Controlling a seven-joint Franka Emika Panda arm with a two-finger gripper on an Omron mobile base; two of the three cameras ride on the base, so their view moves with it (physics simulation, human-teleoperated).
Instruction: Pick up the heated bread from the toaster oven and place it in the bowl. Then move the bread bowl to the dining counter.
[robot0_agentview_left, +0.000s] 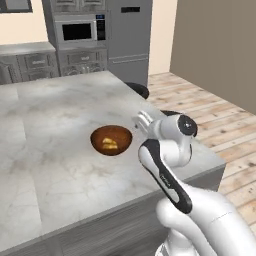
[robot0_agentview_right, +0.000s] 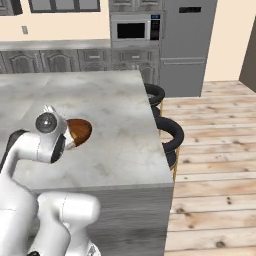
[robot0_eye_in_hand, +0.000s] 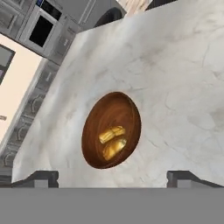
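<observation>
glossy round wooden bowl (robot0_eye_in_hand: 111, 130) | golden bread (robot0_eye_in_hand: 112, 141) inside | gripper (robot0_eye_in_hand: 113, 177) spread wide, empty

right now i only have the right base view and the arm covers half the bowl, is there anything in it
Observer: Yes. The hand view shows two golden pieces of bread lying side by side inside the bowl.
Operator: are the fingers on the bowl
Observer: No. In the hand view the fingers stand wide apart with the bowl beyond them, untouched.
Operator: is the bowl near an edge of the counter
Observer: Not very. In the left base view it sits well in from the near edge of the counter, with the gripper beside its right rim.
</observation>
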